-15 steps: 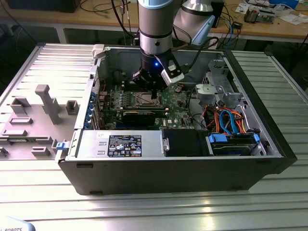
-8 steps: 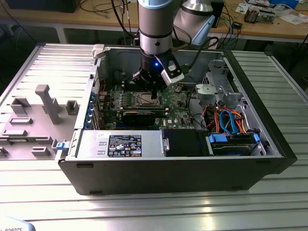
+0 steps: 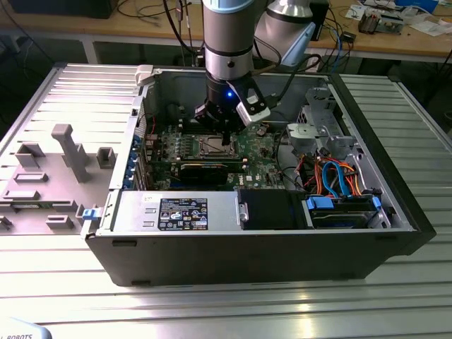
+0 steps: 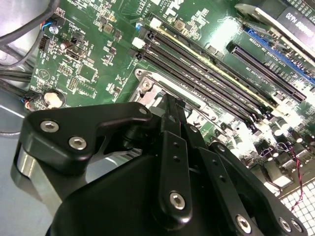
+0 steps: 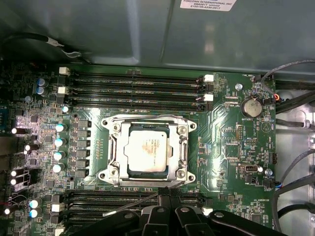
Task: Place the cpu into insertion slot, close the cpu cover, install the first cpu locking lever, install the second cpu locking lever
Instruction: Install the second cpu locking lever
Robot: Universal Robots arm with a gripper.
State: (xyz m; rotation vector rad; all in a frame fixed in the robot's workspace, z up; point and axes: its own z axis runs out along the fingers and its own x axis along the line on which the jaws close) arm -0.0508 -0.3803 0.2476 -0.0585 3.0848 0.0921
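The cpu (image 5: pixel 147 147), a pale silver square, lies in the insertion slot (image 5: pixel 112 172) on the green board. The silvery cpu cover (image 5: pixel 184 147) is folded down flat around the chip. A thin locking lever (image 5: pixel 132 204) slants across the memory slots from the socket's edge, passing my fingertips. Another wire lever (image 5: pixel 142 116) runs along the opposite edge of the socket. My gripper (image 5: pixel 165 195) is at the socket's edge with its black fingers (image 4: pixel 170 113) pressed together; they do not pinch the lever. In the exterior view the gripper (image 3: pixel 226 143) hangs just beside the socket (image 3: pixel 210 147).
The board lies inside an open computer case (image 3: pixel 395 212). Long black memory slots (image 5: pixel 138 88) flank the socket on two sides. A round battery (image 5: pixel 252 107) and loose cables (image 5: pixel 295 98) lie to one side. A black card (image 3: pixel 201 169) and drive bays (image 3: pixel 339 205) sit nearer the case front.
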